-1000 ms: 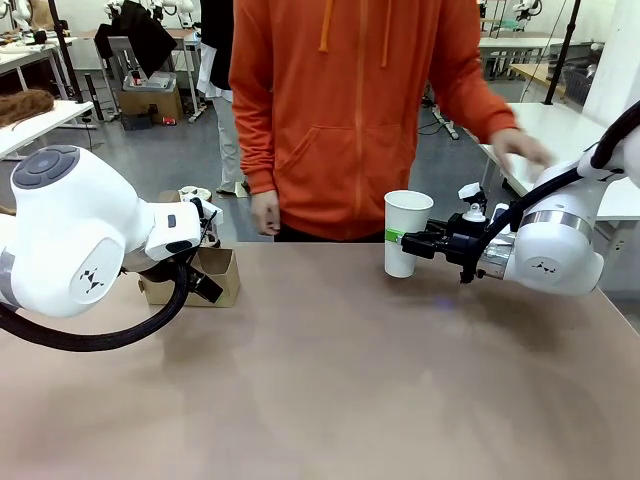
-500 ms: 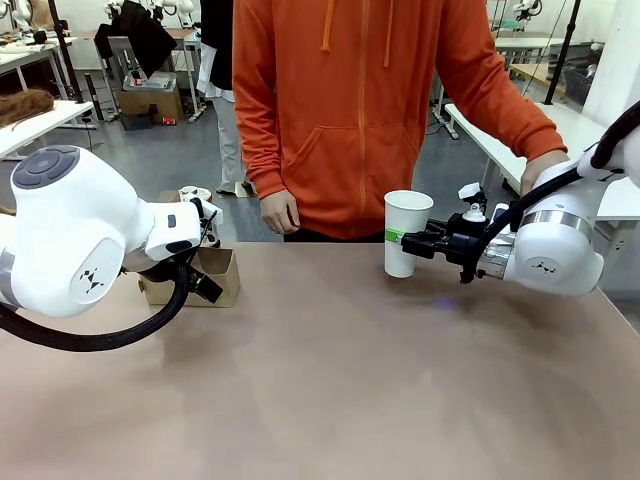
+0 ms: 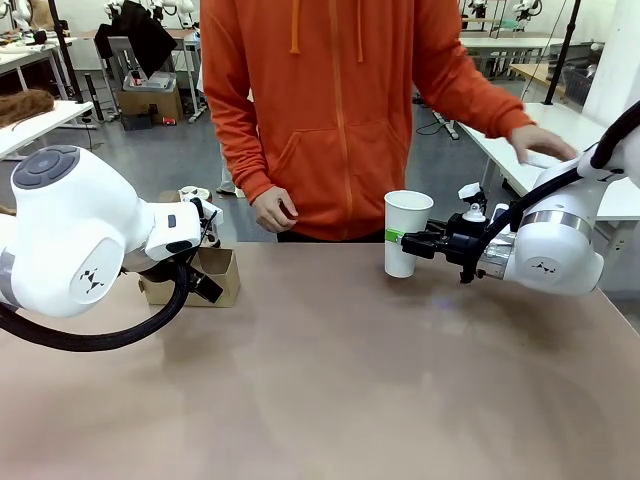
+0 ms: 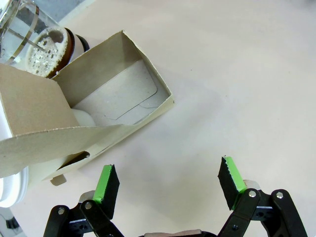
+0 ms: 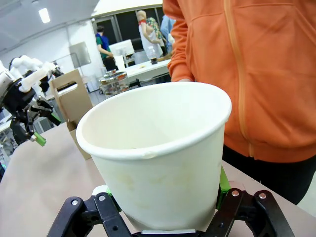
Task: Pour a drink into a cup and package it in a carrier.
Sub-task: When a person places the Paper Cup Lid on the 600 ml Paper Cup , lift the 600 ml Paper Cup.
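Our right fingers [image 3: 418,241] clamp the upright, open-topped cup [image 3: 406,225] between them. Our left fingers [image 4: 106,185] stand wide apart, holding nothing, over the table [image 4: 237,74]. The carrier [image 4: 118,98] sits just ahead of them, and the pitcher [image 4: 17,22] of dark drink [image 4: 45,53] is beyond it.

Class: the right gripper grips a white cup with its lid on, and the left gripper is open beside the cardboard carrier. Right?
One slip: the cup has no lid; the right wrist view shows its open top. The right gripper does grip it, and the left gripper is open beside the carrier.
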Robot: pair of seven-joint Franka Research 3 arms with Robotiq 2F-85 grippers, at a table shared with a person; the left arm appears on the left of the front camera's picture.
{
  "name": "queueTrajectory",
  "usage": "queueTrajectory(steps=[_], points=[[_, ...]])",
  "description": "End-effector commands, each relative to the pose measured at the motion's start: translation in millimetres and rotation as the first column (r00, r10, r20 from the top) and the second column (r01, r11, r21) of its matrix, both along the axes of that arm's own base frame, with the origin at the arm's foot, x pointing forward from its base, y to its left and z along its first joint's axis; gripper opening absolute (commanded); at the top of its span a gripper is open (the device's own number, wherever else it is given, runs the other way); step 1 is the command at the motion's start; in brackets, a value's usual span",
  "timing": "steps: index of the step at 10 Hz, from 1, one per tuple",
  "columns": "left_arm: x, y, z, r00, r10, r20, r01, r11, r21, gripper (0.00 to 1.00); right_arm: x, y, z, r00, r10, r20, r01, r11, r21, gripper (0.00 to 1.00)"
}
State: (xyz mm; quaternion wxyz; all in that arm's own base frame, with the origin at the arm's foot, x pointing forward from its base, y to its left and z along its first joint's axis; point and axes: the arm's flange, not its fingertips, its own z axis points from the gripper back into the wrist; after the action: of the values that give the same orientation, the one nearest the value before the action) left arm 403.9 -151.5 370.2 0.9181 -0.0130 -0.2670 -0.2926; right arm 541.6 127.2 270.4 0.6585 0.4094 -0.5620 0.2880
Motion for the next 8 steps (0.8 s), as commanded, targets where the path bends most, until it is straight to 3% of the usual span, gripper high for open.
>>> queueTrajectory(steps=[1, 8], points=[[-0.2, 0.1, 0.3, 1.000, 0.000, 0.000, 0.000, 1.000, -0.002, 1.00, -0.3, 0.7, 1.4, 1.000, 0.001, 0.004, -0.001, 1.000, 0.008, 0.80], [-0.2, 0.1, 0.3, 1.000, 0.000, 0.000, 0.000, 1.000, -0.002, 1.00, -0.3, 0.7, 1.4, 1.000, 0.001, 0.004, -0.001, 1.000, 0.008, 0.80]])
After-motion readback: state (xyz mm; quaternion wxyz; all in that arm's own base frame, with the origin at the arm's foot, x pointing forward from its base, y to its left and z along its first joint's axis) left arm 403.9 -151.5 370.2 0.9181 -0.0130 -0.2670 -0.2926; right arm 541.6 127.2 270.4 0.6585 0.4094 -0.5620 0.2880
